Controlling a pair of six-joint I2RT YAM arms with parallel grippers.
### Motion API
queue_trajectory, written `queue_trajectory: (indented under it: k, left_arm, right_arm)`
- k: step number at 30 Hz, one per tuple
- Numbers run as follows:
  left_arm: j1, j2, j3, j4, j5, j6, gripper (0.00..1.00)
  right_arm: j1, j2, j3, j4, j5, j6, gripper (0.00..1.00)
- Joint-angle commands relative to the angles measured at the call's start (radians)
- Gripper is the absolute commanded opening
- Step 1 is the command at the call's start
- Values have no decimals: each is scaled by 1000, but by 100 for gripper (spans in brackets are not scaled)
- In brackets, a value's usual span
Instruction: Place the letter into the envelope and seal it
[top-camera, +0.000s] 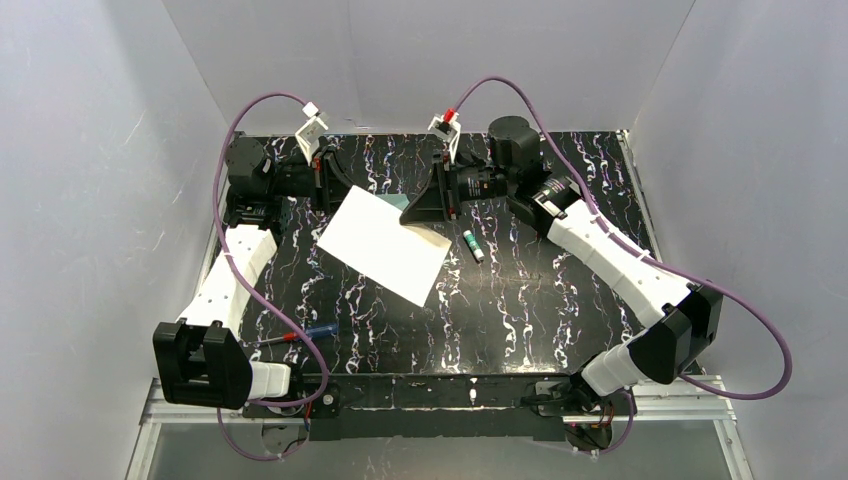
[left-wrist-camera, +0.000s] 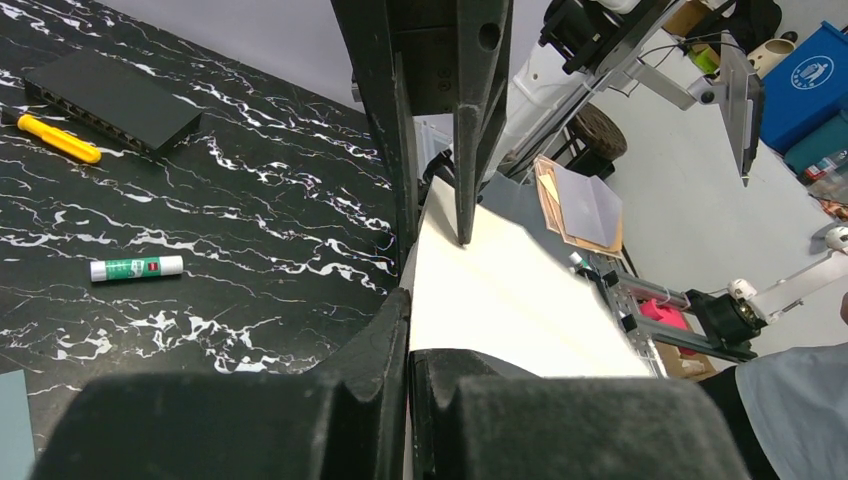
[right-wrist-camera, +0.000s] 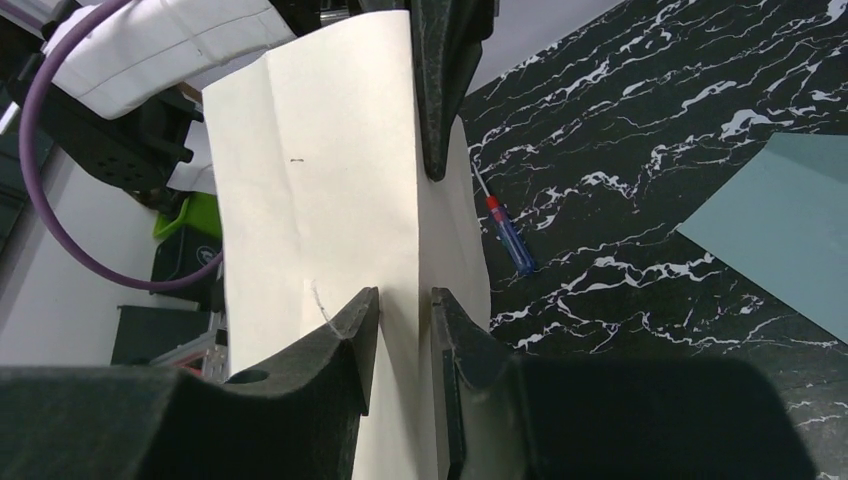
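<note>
The letter (top-camera: 385, 245) is a cream sheet, lifted off the table and tilted; its edges show. My left gripper (top-camera: 335, 190) is shut on its far left corner; in the left wrist view (left-wrist-camera: 410, 300) the jaws pinch the sheet (left-wrist-camera: 510, 290). My right gripper (top-camera: 425, 210) is near the middle of the far edge. In the right wrist view (right-wrist-camera: 405, 300) its fingers straddle the sheet (right-wrist-camera: 320, 180) with a narrow gap. The teal envelope (top-camera: 393, 201) lies flat behind the letter, mostly hidden. It also shows in the right wrist view (right-wrist-camera: 780, 225).
A green glue stick (top-camera: 473, 245) lies right of the letter. A blue-and-red screwdriver (top-camera: 305, 335) lies at the near left. In the left wrist view a black box (left-wrist-camera: 110, 100) and a yellow-handled tool (left-wrist-camera: 60, 140) sit on the marbled table (top-camera: 520, 300). Grey walls enclose three sides.
</note>
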Motion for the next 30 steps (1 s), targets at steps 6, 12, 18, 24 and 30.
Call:
queue_trajectory:
  k: [6, 12, 18, 24, 30]
  left_arm:
    - [1, -63, 26, 16, 15, -14, 0]
    - [6, -62, 29, 19, 8, -42, 17]
    - [66, -58, 9, 19, -85, -81, 60]
    - [201, -87, -79, -70, -297, -25, 65]
    - [232, -149, -116, -237, -553, 67, 73]
  right_arm:
    - [10, 0, 34, -78, 19, -75, 18]
    - [12, -13, 50, -76, 42, -78, 1]
    - [8, -82, 41, -69, 214, -123, 1]
    - [1, -193, -4, -88, 667, -185, 1]
    - [1, -235, -10, -98, 1107, -141, 1]
